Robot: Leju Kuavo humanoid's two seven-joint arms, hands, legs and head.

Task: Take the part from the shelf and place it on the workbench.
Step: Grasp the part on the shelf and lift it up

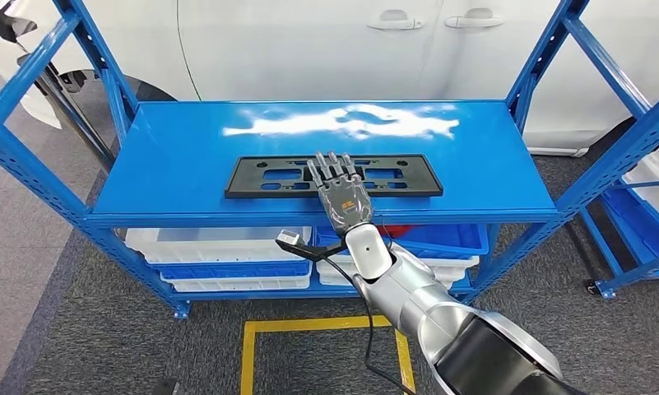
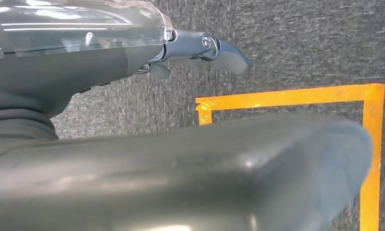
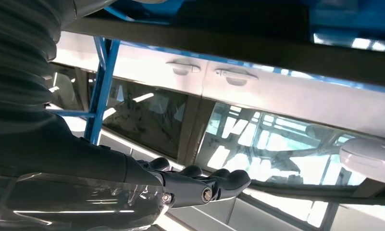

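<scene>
**Right hand flat over the part on the blue shelf**

The right hand reaches out over the top deck of the blue shelf, fingers stretched straight and slightly fanned, holding nothing. It sits over the near long edge of the part, a flat black rectangular frame with cut-out slots, lying lengthwise across the middle of the deck. The fingertips overlap the frame's middle section; whether they actually press on it cannot be told from the head view. From the right wrist view the fingers run out long and straight, side by side, nothing between them.

The left hand hangs low over grey carpet, with yellow floor tape marking a square below it. One finger points out straight and the thick thumb crosses the foreground; nothing is in its grasp.

Below the top deck, white bins and blue bins are stacked on the lower level. Behind the shelf stands a white car, its two door handles in plain sight.
</scene>
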